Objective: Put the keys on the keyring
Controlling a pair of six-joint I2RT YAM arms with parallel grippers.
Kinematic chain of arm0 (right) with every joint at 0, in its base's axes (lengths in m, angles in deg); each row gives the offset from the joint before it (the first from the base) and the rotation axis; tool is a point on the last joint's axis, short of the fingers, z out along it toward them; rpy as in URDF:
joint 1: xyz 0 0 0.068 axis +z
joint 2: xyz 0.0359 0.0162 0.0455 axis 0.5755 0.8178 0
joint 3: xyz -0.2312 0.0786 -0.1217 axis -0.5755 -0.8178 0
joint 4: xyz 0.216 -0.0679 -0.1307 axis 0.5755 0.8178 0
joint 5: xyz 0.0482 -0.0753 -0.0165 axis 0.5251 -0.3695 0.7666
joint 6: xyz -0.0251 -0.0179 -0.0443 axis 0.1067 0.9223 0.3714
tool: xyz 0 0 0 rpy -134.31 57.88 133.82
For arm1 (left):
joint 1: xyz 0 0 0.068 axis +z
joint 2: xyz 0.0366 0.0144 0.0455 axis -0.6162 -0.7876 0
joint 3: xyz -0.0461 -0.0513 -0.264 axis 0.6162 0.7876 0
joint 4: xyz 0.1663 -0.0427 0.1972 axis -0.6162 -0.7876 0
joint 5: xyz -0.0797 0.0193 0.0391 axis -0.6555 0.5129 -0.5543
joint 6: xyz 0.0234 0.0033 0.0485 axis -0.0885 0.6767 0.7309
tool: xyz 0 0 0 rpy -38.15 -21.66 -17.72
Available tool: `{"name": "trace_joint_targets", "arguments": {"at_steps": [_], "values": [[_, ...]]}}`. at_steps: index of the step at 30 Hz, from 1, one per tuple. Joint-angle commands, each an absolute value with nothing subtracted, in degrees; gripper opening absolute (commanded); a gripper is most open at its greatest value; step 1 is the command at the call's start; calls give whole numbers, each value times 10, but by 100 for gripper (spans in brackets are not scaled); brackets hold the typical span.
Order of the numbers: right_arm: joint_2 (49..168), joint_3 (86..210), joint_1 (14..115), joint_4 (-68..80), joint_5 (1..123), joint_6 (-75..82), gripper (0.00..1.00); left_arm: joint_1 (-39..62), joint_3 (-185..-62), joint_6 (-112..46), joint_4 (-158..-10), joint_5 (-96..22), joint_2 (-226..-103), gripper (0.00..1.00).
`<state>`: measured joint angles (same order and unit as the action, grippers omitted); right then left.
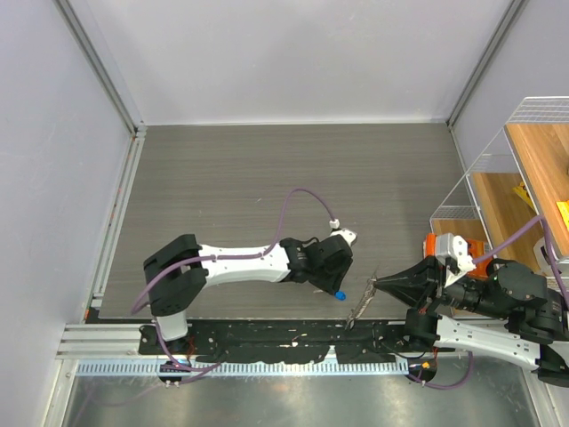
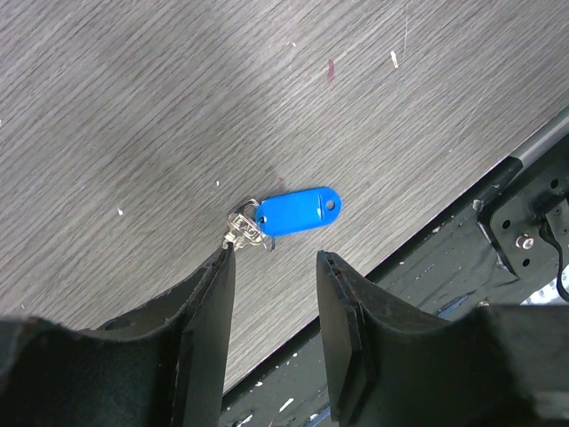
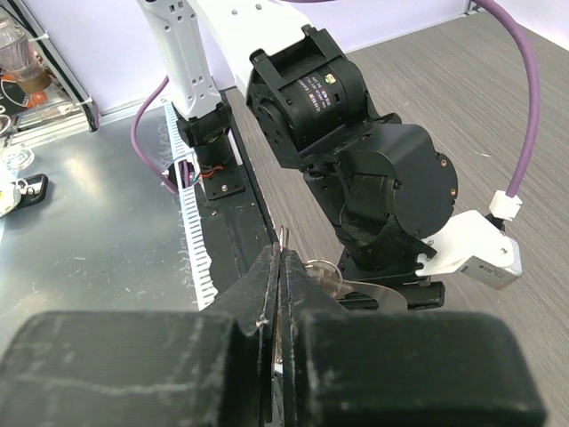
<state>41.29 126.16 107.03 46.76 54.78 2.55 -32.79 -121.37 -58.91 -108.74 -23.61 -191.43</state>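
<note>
A blue plastic key tag with a small metal ring (image 2: 247, 229) lies flat on the grey table, just beyond my left gripper's tips. It also shows in the top view (image 1: 340, 294). My left gripper (image 2: 274, 260) is open and empty, its left fingertip (image 2: 224, 267) almost touching the metal ring. My right gripper (image 3: 282, 258) is shut on the thin wire keyring (image 3: 283, 237), whose end sticks out past the tips. A small ring and a silver key (image 3: 373, 294) hang beside it. In the top view the keyring (image 1: 360, 307) dangles below the right gripper (image 1: 374, 283).
The table's near edge and the black mounting rail (image 1: 293, 342) lie right below both grippers. A wire rack with wooden shelves (image 1: 516, 178) stands at the right. An orange and white object (image 1: 447, 246) sits behind the right arm. Grey walls enclose the table.
</note>
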Motion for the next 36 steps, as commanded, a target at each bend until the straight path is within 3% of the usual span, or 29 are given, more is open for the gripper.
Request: {"name": "trace_joint_targets", "arguments": {"at_steps": [1,23,29,33,36], "values": [[405,1266,1072,428,548,18,5,-331,-1249,-598,-1118,-225,-1929,46],[387,1266,1072,439,552,15,5,-333,-1280,-619,-1132,-242,-1994,38],[383,1263,1072,442,553,12,5,-333,-1273,-622,-1131,-245,-1998,24],[383,1263,1072,441,553,11,6,-333,-1265,-622,-1128,-247,-1995,0],[383,1262,1072,441,553,11,5,-334,-1251,-617,-1117,-243,-1982,0]]}}
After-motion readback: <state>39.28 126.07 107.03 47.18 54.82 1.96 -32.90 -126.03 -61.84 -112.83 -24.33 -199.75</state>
